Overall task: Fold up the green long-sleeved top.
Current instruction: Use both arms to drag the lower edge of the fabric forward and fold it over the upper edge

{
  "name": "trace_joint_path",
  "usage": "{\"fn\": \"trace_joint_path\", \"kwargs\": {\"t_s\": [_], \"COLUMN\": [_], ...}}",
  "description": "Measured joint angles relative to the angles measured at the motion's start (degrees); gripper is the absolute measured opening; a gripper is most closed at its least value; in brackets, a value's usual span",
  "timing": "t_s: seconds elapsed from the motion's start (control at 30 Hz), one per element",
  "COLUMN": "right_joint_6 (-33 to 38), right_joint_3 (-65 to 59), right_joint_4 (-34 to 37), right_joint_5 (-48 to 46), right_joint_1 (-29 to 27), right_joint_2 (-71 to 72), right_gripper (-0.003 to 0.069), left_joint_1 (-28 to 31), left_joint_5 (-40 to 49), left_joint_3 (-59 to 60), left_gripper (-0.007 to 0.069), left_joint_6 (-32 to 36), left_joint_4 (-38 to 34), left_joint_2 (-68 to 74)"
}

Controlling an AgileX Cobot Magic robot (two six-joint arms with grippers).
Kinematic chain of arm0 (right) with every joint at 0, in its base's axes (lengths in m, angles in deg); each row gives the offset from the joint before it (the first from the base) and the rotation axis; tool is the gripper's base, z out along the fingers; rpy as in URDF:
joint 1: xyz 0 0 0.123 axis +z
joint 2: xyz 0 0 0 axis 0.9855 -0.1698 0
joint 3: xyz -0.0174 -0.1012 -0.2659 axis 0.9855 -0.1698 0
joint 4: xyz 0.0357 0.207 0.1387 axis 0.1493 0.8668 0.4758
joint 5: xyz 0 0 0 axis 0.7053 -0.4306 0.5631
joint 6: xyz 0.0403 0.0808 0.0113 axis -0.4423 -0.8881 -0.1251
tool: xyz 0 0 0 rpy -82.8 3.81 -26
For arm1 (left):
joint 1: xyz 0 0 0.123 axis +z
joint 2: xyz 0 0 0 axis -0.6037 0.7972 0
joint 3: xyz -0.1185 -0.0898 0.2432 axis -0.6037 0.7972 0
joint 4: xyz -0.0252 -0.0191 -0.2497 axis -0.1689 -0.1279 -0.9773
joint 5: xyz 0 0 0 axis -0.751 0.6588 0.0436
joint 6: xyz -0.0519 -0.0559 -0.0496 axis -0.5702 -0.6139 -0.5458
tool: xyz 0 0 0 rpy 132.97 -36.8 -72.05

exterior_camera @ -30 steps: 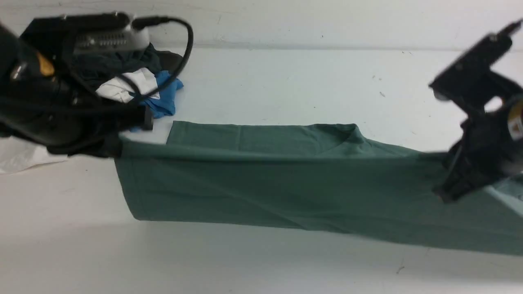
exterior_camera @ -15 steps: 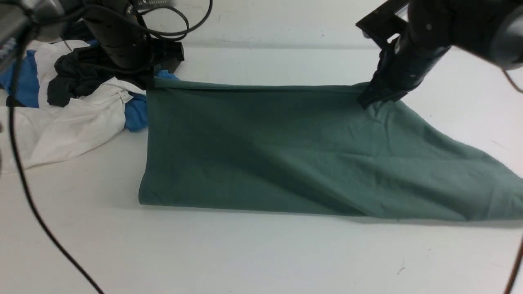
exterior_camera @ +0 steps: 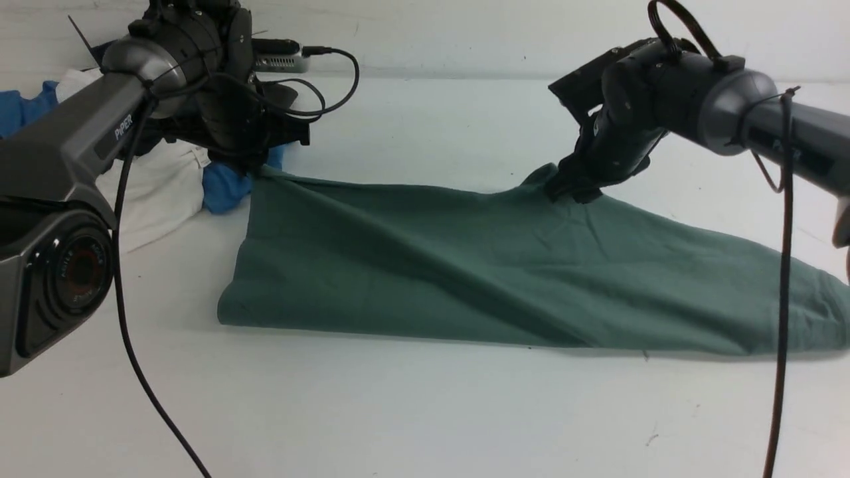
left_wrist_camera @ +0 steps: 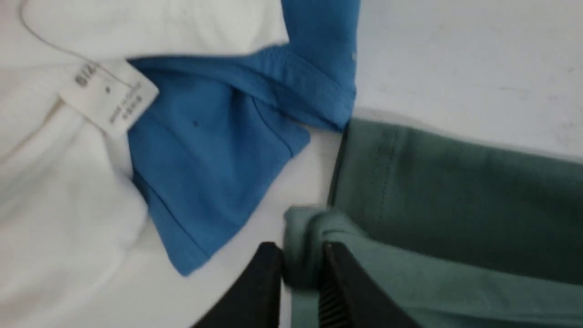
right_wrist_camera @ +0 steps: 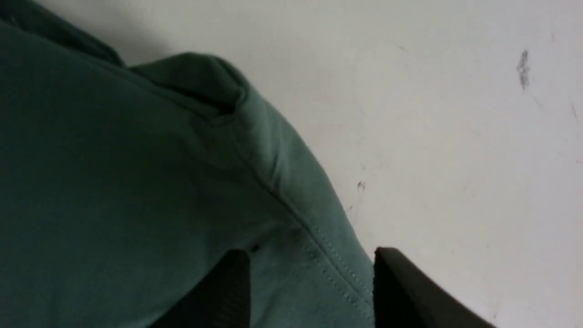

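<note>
The green long-sleeved top [exterior_camera: 465, 265] lies across the middle of the bench [exterior_camera: 425, 411] as a long doubled band, so one lengthwise fold looks done to me. The left gripper [left_wrist_camera: 299, 255], at the far left corner just beside the white and blue clothes [exterior_camera: 199, 189], has its jaws close on a bunched bit of the cloth. The right gripper [right_wrist_camera: 312, 269] stands with jaws apart astride the far hem, holding nothing. I reckon smoothing the ridges and folding the band crosswise is left, though I can't see the sleeves.
</note>
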Motion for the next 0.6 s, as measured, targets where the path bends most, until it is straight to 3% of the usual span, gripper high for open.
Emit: {"fn": "trace_joint_path", "kwargs": {"t_s": [0.07, 0.1, 0.23, 0.37, 0.5, 0.6], "right_joint_6": [-0.54, -0.90, -0.96, -0.96, -0.73, -0.59], "right_joint_3": [0.00, 0.00, 0.13, 0.36, 0.16, -2.17], "right_joint_4": [-0.07, -0.28, -0.78, -0.72, 1.31, 6.15], "right_joint_5": [-0.87, -2.88, -10.53, -16.93, -18.71, -18.71], "right_joint_1": [0.00, 0.00, 0.00, -0.07, -1.95, -6.53], "right_joint_2": [0.00, 0.05, 1.24, 3.73, 8.98, 13.69], "right_gripper": [0.0407, 0.0422, 0.0417, 0.0351, 0.0162, 0.0036], "left_joint_1": [0.05, 0.11, 0.16, 0.16, -0.67, -1.62], "left_joint_5": [-0.67, -1.49, -0.48, 5.28, 9.32, 9.59], "left_joint_3": [-0.07, -0.28, -2.44, -5.92, -9.68, -10.10], "left_gripper": [0.0182, 0.0256, 0.0394, 0.0409, 0.0197, 0.0036], "left_joint_6": [0.00, 0.00, -0.58, -0.06, 8.03, 14.13], "left_joint_4": [0.43, 1.60, 4.43, 3.67, -0.36, -5.82], "left_joint_2": [0.00, 0.00, 0.00, 0.00, -0.21, -0.61]}}
